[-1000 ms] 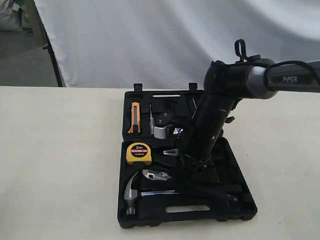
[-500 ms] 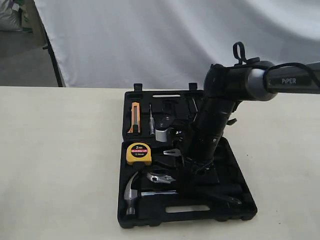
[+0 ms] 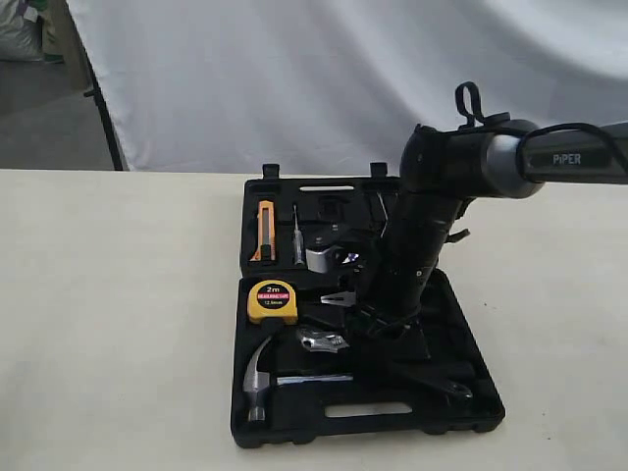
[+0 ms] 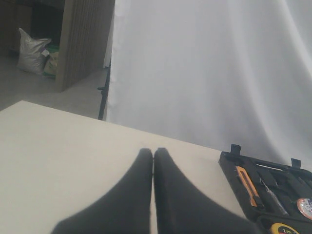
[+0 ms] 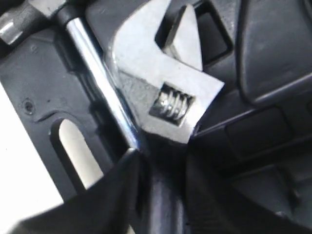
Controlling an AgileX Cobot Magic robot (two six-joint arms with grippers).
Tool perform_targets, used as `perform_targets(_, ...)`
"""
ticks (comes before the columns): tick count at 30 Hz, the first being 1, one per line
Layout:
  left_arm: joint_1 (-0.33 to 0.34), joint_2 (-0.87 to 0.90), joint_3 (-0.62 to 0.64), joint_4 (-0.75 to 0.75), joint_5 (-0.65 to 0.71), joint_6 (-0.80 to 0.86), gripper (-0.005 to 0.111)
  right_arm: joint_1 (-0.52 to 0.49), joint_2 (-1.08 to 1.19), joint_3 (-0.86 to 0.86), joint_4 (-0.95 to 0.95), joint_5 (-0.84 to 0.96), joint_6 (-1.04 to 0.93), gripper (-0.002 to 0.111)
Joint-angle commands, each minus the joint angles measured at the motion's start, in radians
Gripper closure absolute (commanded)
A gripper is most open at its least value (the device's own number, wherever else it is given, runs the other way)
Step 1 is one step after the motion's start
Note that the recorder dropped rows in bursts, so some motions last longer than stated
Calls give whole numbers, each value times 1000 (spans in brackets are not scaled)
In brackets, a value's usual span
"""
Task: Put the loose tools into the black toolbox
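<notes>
The black toolbox (image 3: 467,324) lies open on the table. Its near half holds the steel claw hammer (image 3: 257,378). The silver adjustable wrench (image 3: 322,341) lies tilted beside it, its head (image 5: 165,92) resting against the hammer's shaft (image 5: 97,83). My right gripper (image 5: 163,161) reaches down into the case, and its fingers are opening around the wrench's black handle. The small tape roll (image 3: 346,257) sits in the far half, partly behind the arm. My left gripper (image 4: 153,152) hovers over bare table to the left of the case, shut and empty.
A yellow tape measure (image 3: 272,301) sits in the near half by the hinge. An orange utility knife (image 3: 265,231) and a thin screwdriver (image 3: 296,235) lie in the far half. The case's slot handle (image 3: 368,409) faces the table's front edge. A white curtain hangs behind.
The wrench head has shifted right along the hammer's shaft, moved by the right gripper. The right arm has swung slightly right. The hammer and tape measure have not moved.
</notes>
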Motion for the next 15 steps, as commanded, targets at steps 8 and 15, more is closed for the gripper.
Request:
perform_targets(8,25,-3,-3,4,-7,-5,106,11,-80,-125,-41,68,-63,50)
perform_targets(15,25,-3,-3,4,-7,-5,106,205,-62,-108,-275,-18,28,50)
